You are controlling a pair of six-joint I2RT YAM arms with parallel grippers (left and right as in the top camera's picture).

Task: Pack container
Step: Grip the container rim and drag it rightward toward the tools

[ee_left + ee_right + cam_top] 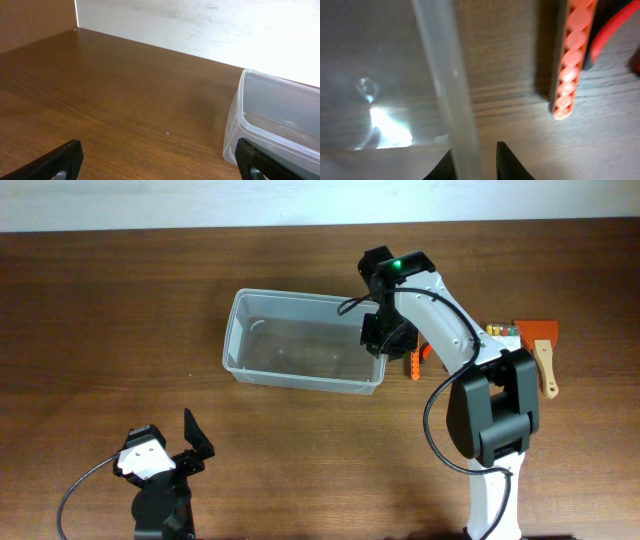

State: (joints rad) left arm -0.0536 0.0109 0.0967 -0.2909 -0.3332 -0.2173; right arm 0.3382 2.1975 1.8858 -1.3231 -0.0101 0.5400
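Note:
The container [300, 298] is a clear rectangular bin, empty, at the table's middle back. My right gripper [378, 340] straddles its right end wall. In the right wrist view the rim [445, 75] runs between my two fingers [475, 161], one inside the bin and one outside, closed narrowly on the wall. An orange perforated tool [572, 55] lies on the table just right of the bin and shows overhead too [413, 364]. My left gripper [192, 444] is open and empty at the front left. In the left wrist view its fingers [160, 162] are wide apart and the bin [250, 110] stands ahead on the right.
At the right lie a small clear box of coloured bits [500, 330] and an orange-bladed tool [537, 332] with a wooden handle [548, 372]. A red and black handle [612, 22] lies beside the orange tool. A pale wall borders the table's back edge [200, 25].

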